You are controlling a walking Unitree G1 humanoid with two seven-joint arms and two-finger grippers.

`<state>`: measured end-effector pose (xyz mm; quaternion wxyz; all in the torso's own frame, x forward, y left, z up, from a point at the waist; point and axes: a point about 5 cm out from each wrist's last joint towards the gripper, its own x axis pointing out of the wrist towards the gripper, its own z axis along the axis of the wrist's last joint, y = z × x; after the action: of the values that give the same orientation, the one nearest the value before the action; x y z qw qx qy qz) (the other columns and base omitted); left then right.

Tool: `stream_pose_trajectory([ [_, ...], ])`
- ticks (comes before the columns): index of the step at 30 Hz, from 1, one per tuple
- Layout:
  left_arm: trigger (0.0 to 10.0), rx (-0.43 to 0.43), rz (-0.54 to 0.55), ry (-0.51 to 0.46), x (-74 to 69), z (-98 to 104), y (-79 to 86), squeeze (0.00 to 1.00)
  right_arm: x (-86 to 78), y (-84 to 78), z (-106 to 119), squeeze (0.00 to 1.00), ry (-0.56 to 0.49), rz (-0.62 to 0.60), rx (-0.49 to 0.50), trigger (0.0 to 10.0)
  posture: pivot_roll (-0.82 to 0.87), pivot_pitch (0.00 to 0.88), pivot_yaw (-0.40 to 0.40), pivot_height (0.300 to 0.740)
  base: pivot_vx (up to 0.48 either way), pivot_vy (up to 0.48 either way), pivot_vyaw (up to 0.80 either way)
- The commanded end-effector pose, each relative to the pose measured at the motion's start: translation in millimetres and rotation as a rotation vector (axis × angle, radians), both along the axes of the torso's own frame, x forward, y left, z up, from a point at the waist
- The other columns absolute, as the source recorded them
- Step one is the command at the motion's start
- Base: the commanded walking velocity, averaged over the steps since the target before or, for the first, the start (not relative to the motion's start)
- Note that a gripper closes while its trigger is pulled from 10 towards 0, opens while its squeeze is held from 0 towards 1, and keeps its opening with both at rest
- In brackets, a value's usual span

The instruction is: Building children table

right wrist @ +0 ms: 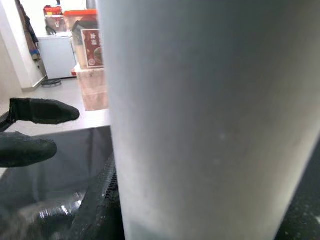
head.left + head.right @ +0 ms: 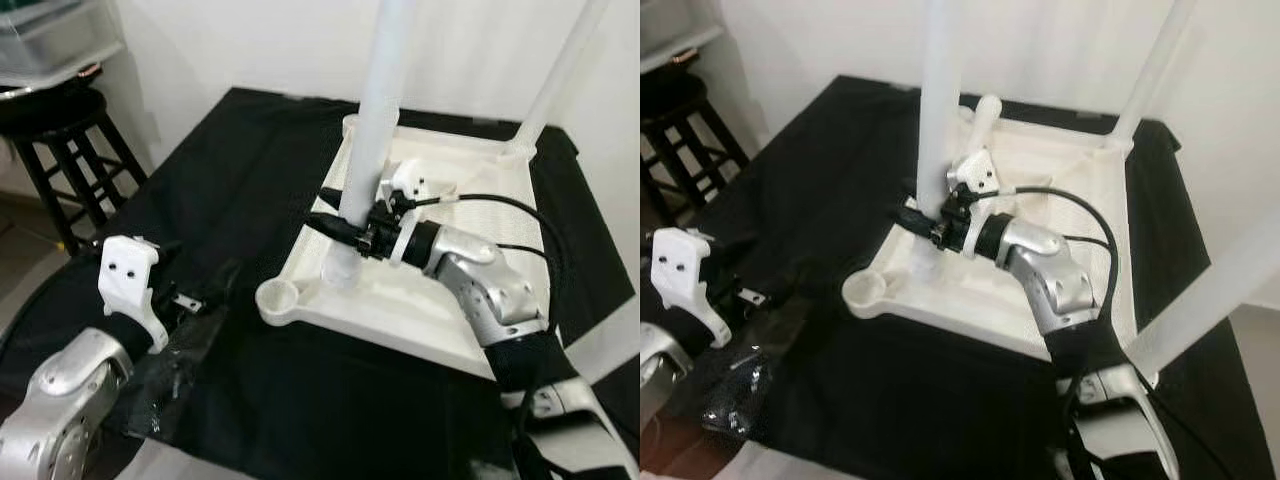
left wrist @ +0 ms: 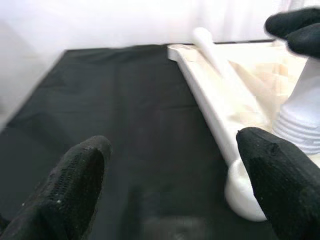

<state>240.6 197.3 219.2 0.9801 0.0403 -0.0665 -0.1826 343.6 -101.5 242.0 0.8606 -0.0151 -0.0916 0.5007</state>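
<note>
The white table top [image 2: 440, 300] lies upside down on a black cloth. One white leg [image 2: 378, 110] is held upright just above the table top, and my right gripper [image 2: 345, 228] is shut on it low down, just above its threaded end. In the right wrist view that leg [image 1: 210, 115] is very close. More legs stand at the back right [image 2: 560, 75] and the near right [image 2: 1220, 290]. The front-left corner socket [image 2: 278, 297] is empty. A loose leg [image 3: 215, 55] lies along the top's far-left rim. My left gripper [image 2: 205, 292] is open over the cloth, left of the empty socket, holding nothing.
A black stool [image 2: 60, 150] carrying a clear plastic bin [image 2: 50, 35] stands to the left of the table. A piece of clear plastic tape [image 2: 170, 370] lies at the near-left edge, under my left arm. White walls close off the back and right.
</note>
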Motion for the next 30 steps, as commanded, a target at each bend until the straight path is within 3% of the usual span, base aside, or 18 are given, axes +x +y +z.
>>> stream_pose_trajectory([
  [1,10.0,0.015,0.013,0.01,-2.5,-2,3.8,0.0,-2.7,10.5,2,0.0,-0.018,0.042,-0.005,10.0,0.07,0.195,-0.059,0.74,0.0,0.0,0.0],
  [10,10.0,0.019,0.002,-0.003,-5.7,4,4.6,0.0,12.9,2.5,13,0.0,-0.03,0.016,-0.006,10.0,0.07,0.22,-0.051,0.74,0.0,0.0,0.0],
  [15,10.0,0.043,-0.008,0.002,-7.6,7,2.7,0.0,7.9,-12.5,10,0.0,-0.005,0.175,-0.079,10.0,0.08,0.243,-0.052,0.74,0.0,0.0,0.0],
  [19,10.0,0.075,-0.013,0.001,-7.9,7,1.0,0.0,7.1,-17.6,10,0.0,0.001,0.206,-0.093,10.0,0.08,0.248,-0.053,0.74,0.0,0.0,0.0],
  [21,10.0,0.112,-0.02,-0.002,-7.9,7,-1.1,0.0,10.0,-20.2,12,0.0,0.001,0.203,-0.092,10.0,0.07,0.25,-0.052,0.74,0.0,-0.457,0.0],
  [30,10.0,0.098,-0.009,0.012,-5.6,7,-1.4,0.0,11.2,-20.8,12,0.0,-0.002,0.214,-0.079,10.0,0.08,0.253,-0.052,0.74,0.0,-0.415,0.0],
])
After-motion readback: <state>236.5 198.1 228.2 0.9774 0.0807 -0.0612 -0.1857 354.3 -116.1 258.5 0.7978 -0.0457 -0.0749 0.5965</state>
